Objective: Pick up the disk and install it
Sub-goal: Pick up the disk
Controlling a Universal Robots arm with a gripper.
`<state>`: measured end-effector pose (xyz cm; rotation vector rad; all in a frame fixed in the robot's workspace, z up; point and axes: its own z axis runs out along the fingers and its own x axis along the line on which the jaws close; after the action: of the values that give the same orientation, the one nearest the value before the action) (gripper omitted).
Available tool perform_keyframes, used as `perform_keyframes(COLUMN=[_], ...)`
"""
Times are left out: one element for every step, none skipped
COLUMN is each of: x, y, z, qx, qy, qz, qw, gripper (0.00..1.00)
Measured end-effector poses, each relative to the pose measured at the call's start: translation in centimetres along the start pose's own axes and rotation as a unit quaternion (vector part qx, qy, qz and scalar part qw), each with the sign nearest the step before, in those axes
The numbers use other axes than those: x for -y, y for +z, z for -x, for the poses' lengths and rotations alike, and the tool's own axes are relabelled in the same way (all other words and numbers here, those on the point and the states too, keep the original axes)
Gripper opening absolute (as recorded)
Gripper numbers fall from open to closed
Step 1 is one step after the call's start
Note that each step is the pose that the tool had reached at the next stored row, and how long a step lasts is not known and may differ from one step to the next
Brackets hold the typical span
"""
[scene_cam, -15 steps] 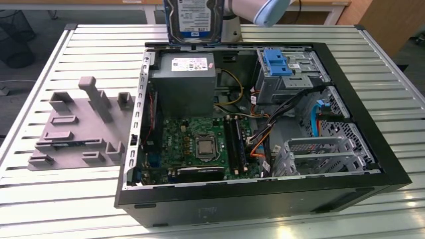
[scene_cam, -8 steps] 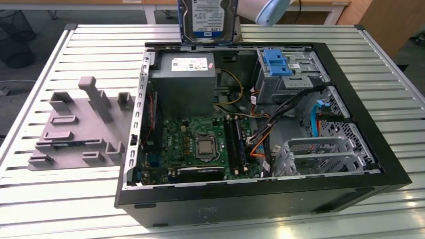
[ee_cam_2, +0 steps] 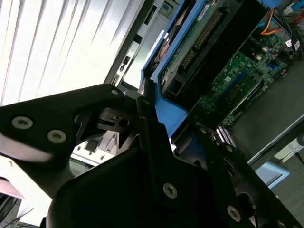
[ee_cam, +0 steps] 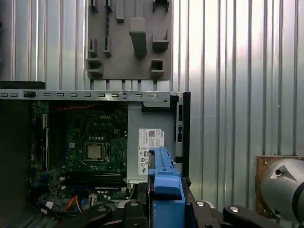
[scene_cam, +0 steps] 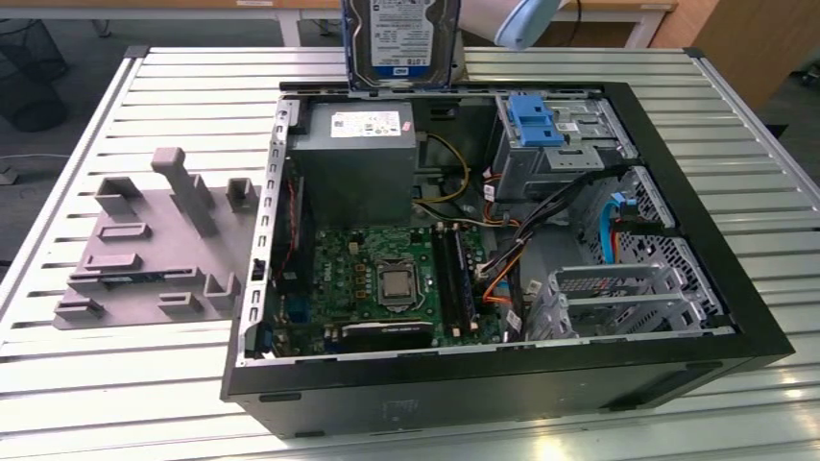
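1. One disk point(scene_cam: 399, 38) hangs upright in the air above the far rim of an open computer case point(scene_cam: 717, 288), its white-and-blue label turned toward the exterior view's camera.
2. The claw point(ee_cam_2: 171, 118) is clamped on the disk. In the second wrist view, black fingers point(ee_cam_2: 147, 133) press on the blue plastic frame from both sides, and the drive's green circuit-board underside stretches away beyond them.
3. In the first wrist view, the disk's blue side rail point(ee_cam: 164, 183) stands up between the claw's black parts, with the open case below it.
4. Inside the case, a grey power supply point(scene_cam: 352, 158) with a white sticker fills the far corner toward the exterior view's left. It lies just beyond the green motherboard point(scene_cam: 384, 279).
5. A blue latch point(scene_cam: 536, 120) stands on a metal bay at the far corner toward the exterior view's right. A perforated metal cage point(scene_cam: 602, 293) sits at the near corner on that side. Black, orange and yellow cables point(scene_cam: 513, 240) run between the bay and the motherboard.
6. The case lies on its side on a slatted metal table point(scene_cam: 129, 384). A grey moulded tray point(scene_cam: 148, 240) rests on the slats beside it on the exterior view's left, near the case wall but apart from it.
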<state>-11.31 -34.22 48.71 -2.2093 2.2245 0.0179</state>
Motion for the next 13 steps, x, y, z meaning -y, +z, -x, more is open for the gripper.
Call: perform_keyframes(x=[0.0,0.01,0.01,0.01,0.01,0.01,0.02,0.02,0.02,0.02,0.02,0.03,0.02], y=[0.0,0.0,0.0,0.01,0.01,0.01,0.01,0.01,0.01,0.02,0.02,0.02,0.02], z=[-0.28,-0.55,-0.83,-1.1,-1.39,-1.65,-1.9,-2.15,-2.4,-2.65,-2.89,-3.12,-3.35], qx=[0.0,-0.0001,-0.0001,-0.0001,-0.0001,-0.0003,-0.0005,-0.0006,-0.0008,-0.001,-0.0012,-0.0015,-0.0017], qy=[0.0,0.0,0.0,0.0,0.0,0.001,0.001,0.001,0.001,0.001,0.002,0.002,0.002], qz=[0.0,0.0001,0.0,0.0,0.0,0.0,0.0,0.0,0.0,0.0,0.0,0.0,0.0], qw=[1.0,1.0,1.0,1.0,1.0,1.0,1.0,1.0,1.0,1.0,1.0,1.0,1.0], gripper=[0.36,0.36,0.36,0.36,0.36,0.36,0.36,0.36,0.36,0.36,0.36,0.36,0.36])
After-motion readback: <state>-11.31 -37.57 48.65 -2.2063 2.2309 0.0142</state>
